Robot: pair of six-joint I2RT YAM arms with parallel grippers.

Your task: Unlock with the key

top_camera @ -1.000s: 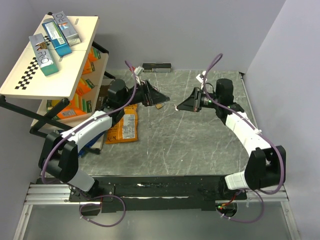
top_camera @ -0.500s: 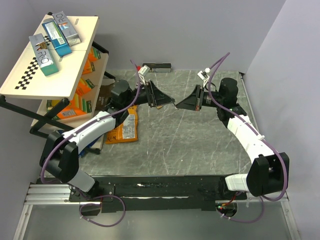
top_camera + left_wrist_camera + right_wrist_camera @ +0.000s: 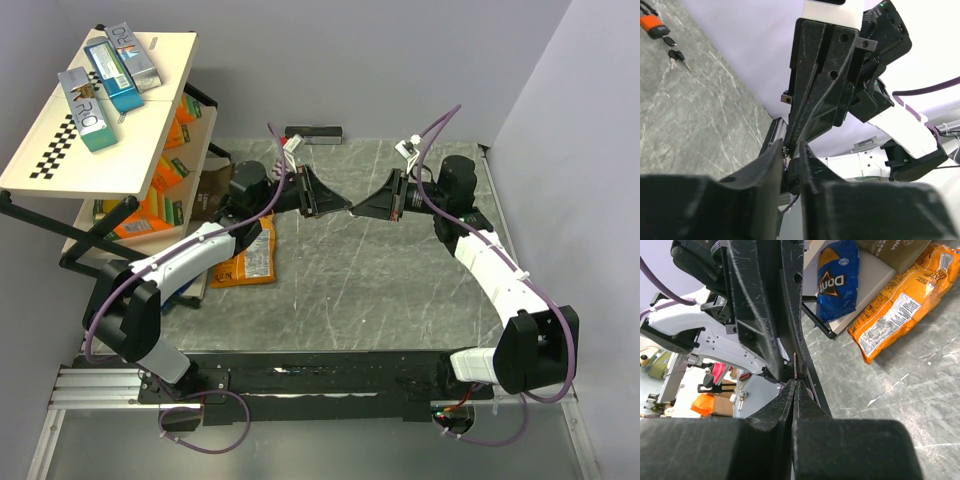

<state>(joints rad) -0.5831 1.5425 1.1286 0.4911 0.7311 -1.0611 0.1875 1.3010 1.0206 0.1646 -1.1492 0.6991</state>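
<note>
Both grippers meet tip to tip above the middle of the grey table (image 3: 330,290). My right gripper (image 3: 353,210) (image 3: 795,381) is shut on the key (image 3: 795,365), whose thin blade sticks out edge-on past its fingertips. My left gripper (image 3: 342,206) (image 3: 791,160) has its jaws drawn narrow around the key's thin blade, right at the right gripper's tip. The left gripper's black fingers (image 3: 765,315) fill the right wrist view. An orange-red padlock (image 3: 654,25) lies on the table with other small black-headed keys (image 3: 674,54) beside it.
A tilted two-level shelf (image 3: 60,150) carrying boxes stands at the left. An orange snack bag (image 3: 250,255) (image 3: 900,310) lies on the table below the left arm, with a blue chip bag (image 3: 837,280) near it. A dark bar (image 3: 315,135) rests at the back edge.
The left gripper has moved right to meet the right gripper, and its jaws have narrowed from wide open. The right gripper shifted slightly and stayed shut.
</note>
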